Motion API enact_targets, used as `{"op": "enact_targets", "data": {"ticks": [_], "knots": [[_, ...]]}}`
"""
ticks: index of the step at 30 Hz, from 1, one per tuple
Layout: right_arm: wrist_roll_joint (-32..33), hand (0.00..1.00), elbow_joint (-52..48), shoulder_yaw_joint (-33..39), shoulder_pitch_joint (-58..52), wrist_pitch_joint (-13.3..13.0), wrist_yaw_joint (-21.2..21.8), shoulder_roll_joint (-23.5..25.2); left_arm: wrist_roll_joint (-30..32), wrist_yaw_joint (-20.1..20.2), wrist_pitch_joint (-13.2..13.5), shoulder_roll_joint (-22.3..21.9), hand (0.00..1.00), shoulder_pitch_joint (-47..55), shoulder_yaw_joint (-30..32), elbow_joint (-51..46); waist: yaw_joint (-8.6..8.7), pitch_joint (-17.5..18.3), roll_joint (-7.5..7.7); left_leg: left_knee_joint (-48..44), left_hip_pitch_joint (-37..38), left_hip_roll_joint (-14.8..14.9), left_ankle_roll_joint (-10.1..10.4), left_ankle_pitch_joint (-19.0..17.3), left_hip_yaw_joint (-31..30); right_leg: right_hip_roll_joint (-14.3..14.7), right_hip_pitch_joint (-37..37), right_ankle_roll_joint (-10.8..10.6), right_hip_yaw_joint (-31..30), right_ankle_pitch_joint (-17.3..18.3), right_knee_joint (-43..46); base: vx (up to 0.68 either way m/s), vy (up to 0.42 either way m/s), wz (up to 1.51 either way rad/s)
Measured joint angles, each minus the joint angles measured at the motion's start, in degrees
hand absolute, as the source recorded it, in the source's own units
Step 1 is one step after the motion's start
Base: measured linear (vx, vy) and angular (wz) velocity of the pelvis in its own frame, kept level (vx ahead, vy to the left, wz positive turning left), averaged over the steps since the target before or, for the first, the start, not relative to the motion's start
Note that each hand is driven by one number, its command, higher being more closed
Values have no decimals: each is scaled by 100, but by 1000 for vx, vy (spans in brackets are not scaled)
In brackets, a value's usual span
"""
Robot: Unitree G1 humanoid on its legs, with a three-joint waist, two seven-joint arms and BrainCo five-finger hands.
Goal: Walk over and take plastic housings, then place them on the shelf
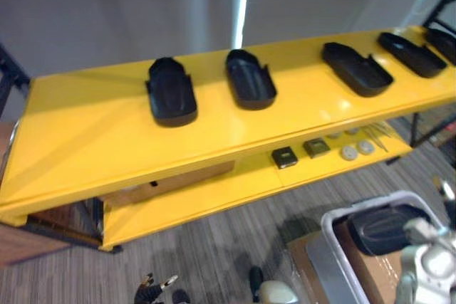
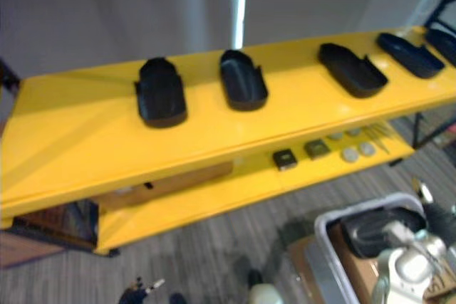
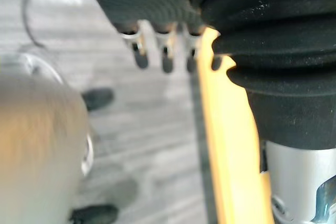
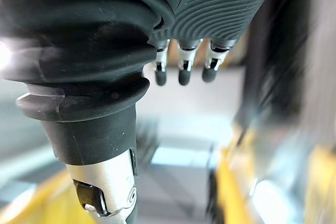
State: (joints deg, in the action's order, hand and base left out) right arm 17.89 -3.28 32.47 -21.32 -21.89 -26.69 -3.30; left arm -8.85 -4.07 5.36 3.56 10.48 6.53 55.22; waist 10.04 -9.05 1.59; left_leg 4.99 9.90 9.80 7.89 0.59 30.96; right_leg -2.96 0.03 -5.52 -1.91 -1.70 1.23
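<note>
Several black plastic housings lie in a row, open side up, on the top board of the yellow shelf [image 1: 92, 126]: one at the left [image 1: 171, 92], one beside it [image 1: 250, 80], one further right [image 1: 356, 69], and more towards the far right end [image 1: 412, 55]. Another black housing [image 1: 385, 227] lies in a white bin [image 1: 329, 229] on the floor at the lower right. My right arm comes in beside that bin. My right hand [image 4: 184, 69] is raised with straight fingers and holds nothing. My left hand [image 3: 140, 51] is also open and empty, next to a yellow shelf edge [image 3: 226, 145].
The lower yellow board [image 1: 214, 190] carries two small dark blocks [image 1: 284, 156] and round grey discs [image 1: 356, 150]. A cardboard box [image 1: 171, 183] sits under the top board. The bin rests on brown cardboard [image 1: 370, 268]. Grey carpet lies between me and the shelf.
</note>
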Motion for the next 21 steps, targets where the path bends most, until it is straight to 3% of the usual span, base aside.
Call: {"op": "enact_targets", "data": {"ticks": [2, 8, 10, 12, 14, 18, 21], "knots": [[88, 0, -28, -51, -322, -212, 153, 263, 42, 0, 0, -73, 0, 32, 1, -22, 64, 51, -33, 0, 120, 27, 52, -76, 239, 42, 0, -11, -147, -9, -3, 49, 13, -61], [120, 0, -92, -721, -506, -255, 309, 580, -36, -134, 86, -191, 0, 143, 2, -369, -18, 151, 15, -264, 183, 65, 89, -275, 398, 146, -121, 64, -421, -94, -15, 26, -8, -30], [150, 0, -92, -1190, -219, -263, 412, 575, -202, -178, 153, -230, 0, 208, 4, -577, -194, 160, 2, -823, -9, 106, 5, -696, -233, 253, -230, 87, -685, -112, 29, 21, 2, -75], [148, 0, -61, -1842, 288, -262, 457, 535, -388, -193, 287, -366, 0, 235, -2, -706, -464, 135, -148, -1580, -309, 103, -167, -1281, -1291, 370, -333, 80, -1125, -160, 86, 7, 60, -100], [137, 0, 8, -2253, 548, -258, 459, 542, -434, -187, 417, -424, 0, 243, -22, -709, -571, 110, -206, -2024, -510, 65, -290, -1556, -1652, 376, -425, 36, -1290, -186, 161, -33, 135, -54], [136, 0, 190, -2542, 624, -156, 405, 622, -382, -145, 630, -393, 0, 205, -59, -736, -734, 37, -180, -2340, -653, -13, -297, -1956, -1658, 292, -534, -60, -1381, -176, 242, -69, 156, -17], [162, 0, 188, -2532, 385, -142, 406, 647, -331, -31, 694, -325, 0, 70, -59, -739, -731, -199, -140, -2850, -773, -62, -389, -2176, -1649, 230, -616, -145, -1385, -228, 463, -72, 147, -18]]}}
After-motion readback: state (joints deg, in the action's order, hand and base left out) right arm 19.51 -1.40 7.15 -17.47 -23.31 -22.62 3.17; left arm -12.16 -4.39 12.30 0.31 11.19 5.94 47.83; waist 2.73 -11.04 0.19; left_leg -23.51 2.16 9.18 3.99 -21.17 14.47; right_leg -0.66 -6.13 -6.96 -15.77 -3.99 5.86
